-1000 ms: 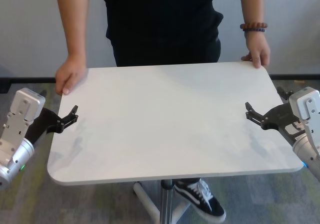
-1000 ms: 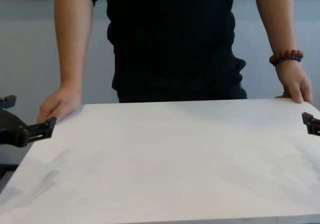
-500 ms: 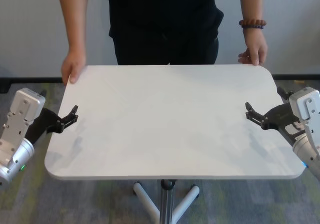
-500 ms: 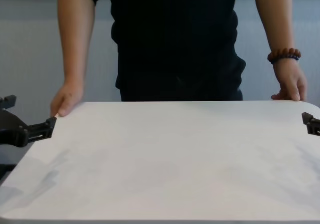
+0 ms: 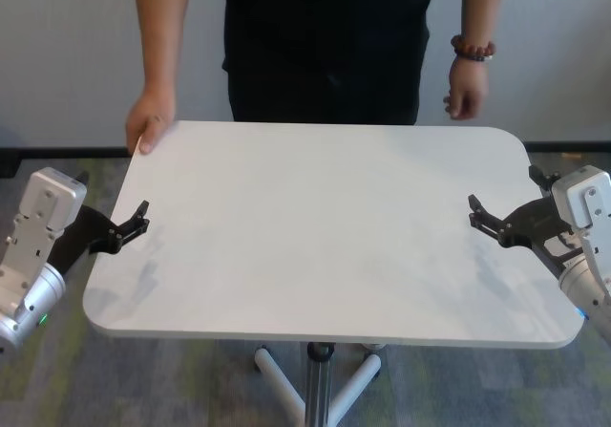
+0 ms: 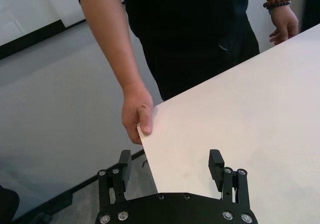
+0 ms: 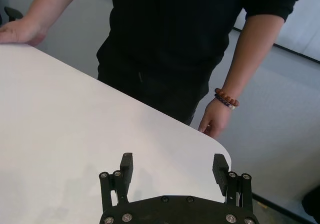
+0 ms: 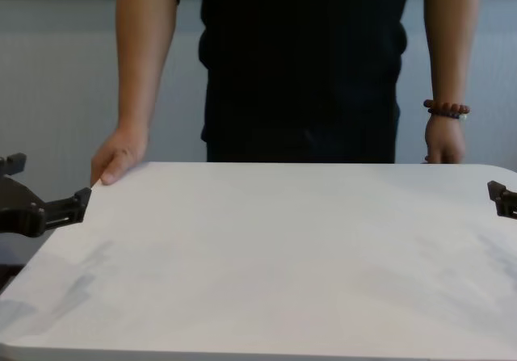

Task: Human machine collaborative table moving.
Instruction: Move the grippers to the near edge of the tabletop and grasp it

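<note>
Plain white round-cornered table (image 5: pixel 325 226), left gripper (image 5: pixel 136 222) and right gripper (image 5: pixel 477 214) spread, straddling its edges

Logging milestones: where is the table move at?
Done: table sits between the open left gripper and open right gripper. In hand: only the person's bare-wristed hand holds a far corner; the braceleted hand is off. Left: both grippers clamping the edges, then moving.

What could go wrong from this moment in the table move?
The left gripper and right gripper are open astride the table edges, not clamped, so the robot may fail to share the load if the table shifts. The human's braceleted hand is off the far edge; only the other hand holds a corner, so the top could swing on its centre post.
</note>
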`<state>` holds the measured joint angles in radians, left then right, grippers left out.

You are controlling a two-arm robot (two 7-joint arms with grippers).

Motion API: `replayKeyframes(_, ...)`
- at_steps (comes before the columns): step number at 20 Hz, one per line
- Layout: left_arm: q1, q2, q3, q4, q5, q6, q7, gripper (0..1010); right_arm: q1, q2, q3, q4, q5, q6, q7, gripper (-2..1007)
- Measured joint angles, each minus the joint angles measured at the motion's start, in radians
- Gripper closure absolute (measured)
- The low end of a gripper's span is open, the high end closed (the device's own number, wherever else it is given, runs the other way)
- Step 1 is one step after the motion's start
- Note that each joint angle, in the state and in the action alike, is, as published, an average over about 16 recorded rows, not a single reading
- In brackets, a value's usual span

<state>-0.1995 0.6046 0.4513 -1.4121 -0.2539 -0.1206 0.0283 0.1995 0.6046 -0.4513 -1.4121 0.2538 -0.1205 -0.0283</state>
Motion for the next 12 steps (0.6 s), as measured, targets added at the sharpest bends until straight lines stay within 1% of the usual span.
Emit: replayKeyframes(12,0.000,0.000,0.000,0.000,0.000,0.000,0.000,9,0.000,0.000,0.000,0.000,0.000,0.000,0.000,4)
